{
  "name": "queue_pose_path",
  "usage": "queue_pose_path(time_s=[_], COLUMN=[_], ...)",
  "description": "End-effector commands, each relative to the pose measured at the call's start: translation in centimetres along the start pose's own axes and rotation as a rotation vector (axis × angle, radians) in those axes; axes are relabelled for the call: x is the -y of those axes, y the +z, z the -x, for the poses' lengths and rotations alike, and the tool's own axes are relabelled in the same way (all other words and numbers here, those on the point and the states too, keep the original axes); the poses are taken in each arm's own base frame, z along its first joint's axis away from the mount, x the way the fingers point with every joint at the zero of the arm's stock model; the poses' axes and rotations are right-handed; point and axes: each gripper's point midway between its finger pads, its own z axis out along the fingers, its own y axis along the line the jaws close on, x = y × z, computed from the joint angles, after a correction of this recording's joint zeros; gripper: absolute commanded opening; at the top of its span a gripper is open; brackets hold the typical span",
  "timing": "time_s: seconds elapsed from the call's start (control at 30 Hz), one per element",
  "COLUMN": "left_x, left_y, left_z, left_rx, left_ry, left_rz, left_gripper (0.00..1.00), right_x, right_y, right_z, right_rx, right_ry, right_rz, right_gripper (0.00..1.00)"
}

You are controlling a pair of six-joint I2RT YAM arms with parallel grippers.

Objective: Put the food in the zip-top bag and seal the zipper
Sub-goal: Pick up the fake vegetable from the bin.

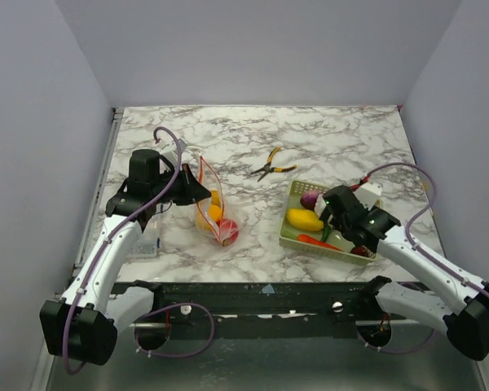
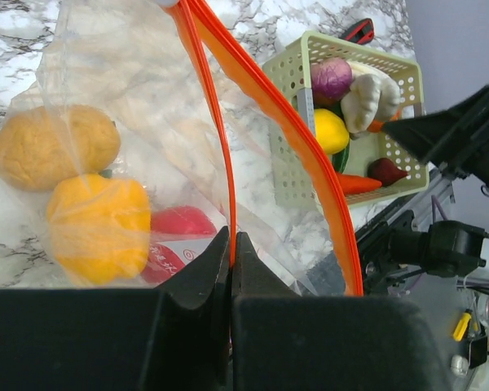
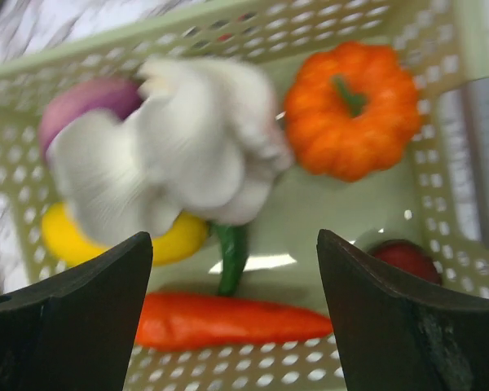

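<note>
the left gripper [image 2: 231, 265] has its fingers pressed together on the red-orange zipper [image 2: 257, 85], lifting that edge so the bag [image 2: 122, 73] mouth stands open for loading. food [image 2: 98, 224] inside rests at the bag's bottom, on the table [image 2: 4, 24]. the right gripper [image 3: 232, 309] hangs over the basket [image 3: 253, 37], fingers spread and empty; the carrot [image 3: 228, 319] lies between the fingertips, just beyond them.

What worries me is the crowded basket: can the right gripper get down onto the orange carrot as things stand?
Probably yes. The right gripper hangs open over the basket, and the carrot lies uncovered beneath it; a green piece ends beside it, and the white bulb sits farther back.
</note>
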Motion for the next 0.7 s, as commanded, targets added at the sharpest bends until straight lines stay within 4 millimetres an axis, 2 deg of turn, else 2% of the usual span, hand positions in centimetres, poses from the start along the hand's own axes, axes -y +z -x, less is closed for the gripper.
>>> queue_pose_path(time_s=[0.0, 0.17, 0.3, 0.5, 0.57, 0.67], left_x=[0.4, 0.7, 0.7, 0.8, 1.0, 1.3], left_y=[0.3, 0.3, 0.2, 0.1, 0.1, 0.1], left_z=[-0.6, -1.0, -1.1, -1.3, -1.3, -1.3], left_rx=[-0.018, -0.035, -0.037, -0.034, -0.040, -0.039], left_ry=[0.045, 0.049, 0.048, 0.051, 0.047, 0.050], left_rz=[-0.019, -0.036, -0.029, -0.034, -0.043, -0.059], left_gripper=[0.00, 0.00, 0.00, 0.00, 0.00, 0.00], right_x=[3.2, 5.7, 6.1, 4.1, 3.2, 0.9], right_y=[1.6, 3.5, 4.2, 3.9, 3.3, 1.7], right_z=[2.8, 4.1, 3.9, 3.9, 4.1, 4.7], right_rx=[0.077, 0.071, 0.041, 0.009, -0.008, -0.038], right_ry=[0.265, 0.347, 0.376, 0.346, 0.313, 0.228], right_rz=[-0.077, -0.103, -0.119, -0.001, 0.053, 0.198], right_gripper=[0.83, 0.80, 0.81, 0.81, 0.81, 0.83])
